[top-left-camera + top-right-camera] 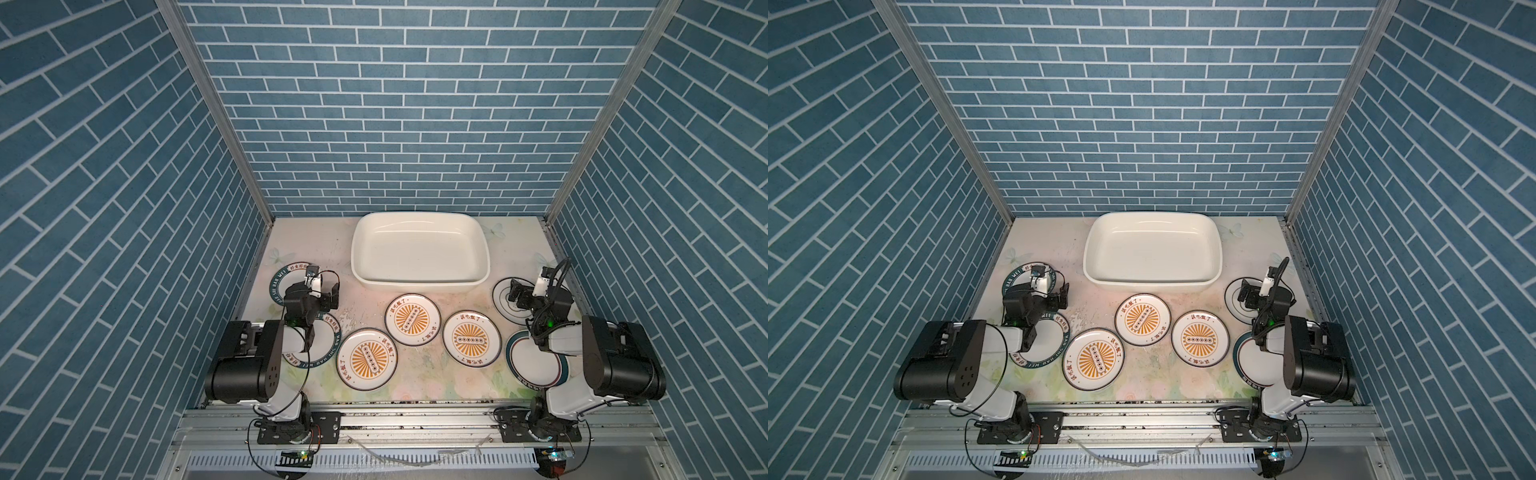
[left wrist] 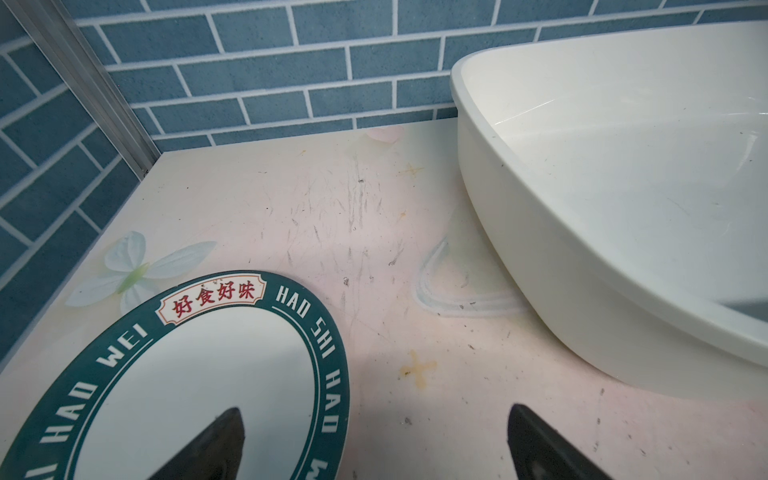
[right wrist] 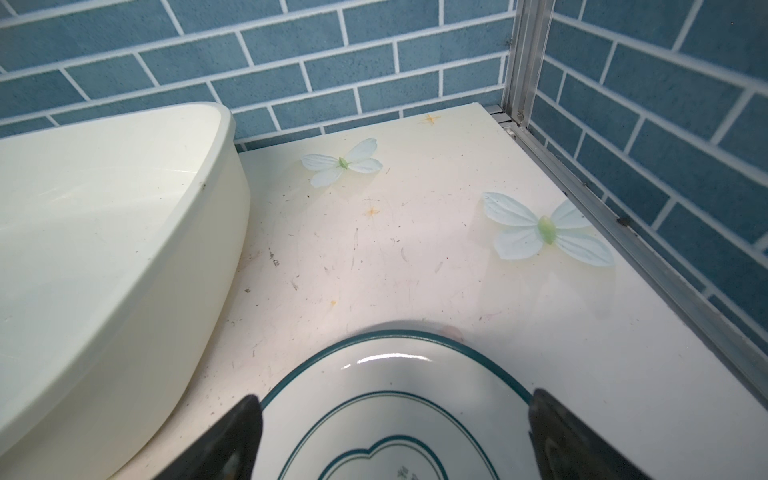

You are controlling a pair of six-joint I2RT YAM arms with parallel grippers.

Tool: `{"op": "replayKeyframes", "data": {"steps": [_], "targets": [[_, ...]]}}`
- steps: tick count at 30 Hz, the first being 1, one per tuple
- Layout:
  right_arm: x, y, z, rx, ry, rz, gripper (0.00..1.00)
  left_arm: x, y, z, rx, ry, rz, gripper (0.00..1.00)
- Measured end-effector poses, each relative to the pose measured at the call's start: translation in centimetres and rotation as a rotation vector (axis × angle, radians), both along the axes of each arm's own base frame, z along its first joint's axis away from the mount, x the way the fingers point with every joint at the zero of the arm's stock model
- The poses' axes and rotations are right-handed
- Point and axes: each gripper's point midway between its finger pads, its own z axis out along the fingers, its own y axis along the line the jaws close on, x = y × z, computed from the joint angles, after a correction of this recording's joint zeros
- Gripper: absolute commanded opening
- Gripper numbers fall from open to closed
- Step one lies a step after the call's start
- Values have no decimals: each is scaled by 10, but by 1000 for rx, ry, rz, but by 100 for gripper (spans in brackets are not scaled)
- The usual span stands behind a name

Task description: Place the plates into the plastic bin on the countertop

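The empty white plastic bin [image 1: 419,286] [image 1: 1152,286] stands at the back of the flowered countertop [image 1: 299,245]. Several plates lie flat on the countertop in front of it. Three sunburst plates [image 1: 367,359] [image 1: 412,320] [image 1: 471,338] fill the middle. Two teal-banded plates [image 1: 279,279] [image 1: 333,332] lie at the left. At the right are a thin-ringed plate [image 1: 503,297] and a teal-rimmed plate [image 1: 530,365]. My left gripper [image 1: 313,289] [image 2: 374,415] is open, straddling the edge of the far teal-banded plate [image 2: 199,374]. My right gripper [image 1: 538,291] [image 3: 395,399] is open above the thin-ringed plate [image 3: 374,374].
Blue brick walls [image 1: 395,124] close in the back and both sides, with aluminium posts [image 1: 216,108] [image 1: 602,112] at the back corners. A metal rail [image 1: 415,419] along the front carries both arm bases. In the wrist views the bin's wall [image 2: 561,249] [image 3: 124,270] is close to each gripper.
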Motion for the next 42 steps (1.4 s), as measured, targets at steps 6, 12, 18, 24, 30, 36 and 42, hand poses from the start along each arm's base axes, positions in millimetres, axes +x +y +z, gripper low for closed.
{"op": "replayKeyframes", "data": {"steps": [6, 12, 18, 24, 30, 36, 42], "targets": [[0, 0, 0, 0, 0, 0, 99, 0, 0, 0, 0, 0, 0, 100], [0, 0, 0, 0, 0, 0, 99, 0, 0, 0, 0, 0, 0, 100], [0, 0, 0, 0, 0, 0, 99, 0, 2, 0, 4, 1, 13, 100], [0, 0, 0, 0, 0, 0, 99, 0, 4, 0, 8, 1, 22, 100], [0, 2, 0, 3, 0, 9, 99, 0, 5, 0, 9, 1, 24, 99], [0, 2, 0, 4, 0, 11, 99, 0, 5, 0, 9, 3, 24, 100], [0, 1, 5, 2, -11, 8, 99, 3, 5, 23, 9, -27, 26, 100]]}}
